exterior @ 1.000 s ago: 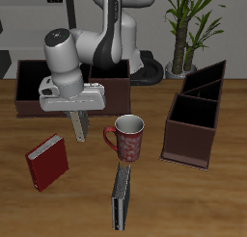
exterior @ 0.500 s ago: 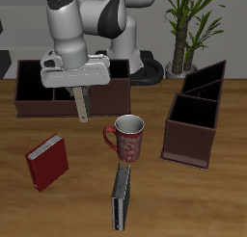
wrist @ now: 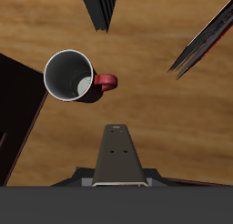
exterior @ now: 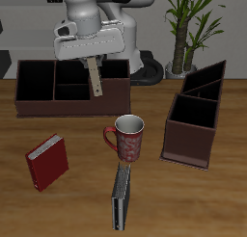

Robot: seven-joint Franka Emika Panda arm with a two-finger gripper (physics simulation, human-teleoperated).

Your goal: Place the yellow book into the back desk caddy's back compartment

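Note:
My gripper [exterior: 90, 56] is shut on the yellow book [exterior: 95, 79], a thin tan book that hangs down from the fingers, slightly tilted. It hangs in front of the back desk caddy [exterior: 58, 106], a wide low dark-brown box. The book's lower end is in front of the end nearer the mug, close to the front wall. In the wrist view the book [wrist: 116, 157] sticks out between the fingers, with the caddy's dark wall [wrist: 14, 114] beside it.
A red-and-white mug [exterior: 127, 137] stands in front of the caddy and also shows in the wrist view [wrist: 73, 75]. A red book [exterior: 47, 162] and a dark grey-black book [exterior: 121, 197] lie nearer the front edge. A taller narrow brown caddy [exterior: 193, 120] stands aside. A plant [exterior: 188, 29] is behind.
My gripper has moved back and upward with the yellow book, still in front of the caddy's front wall. Nothing else moved.

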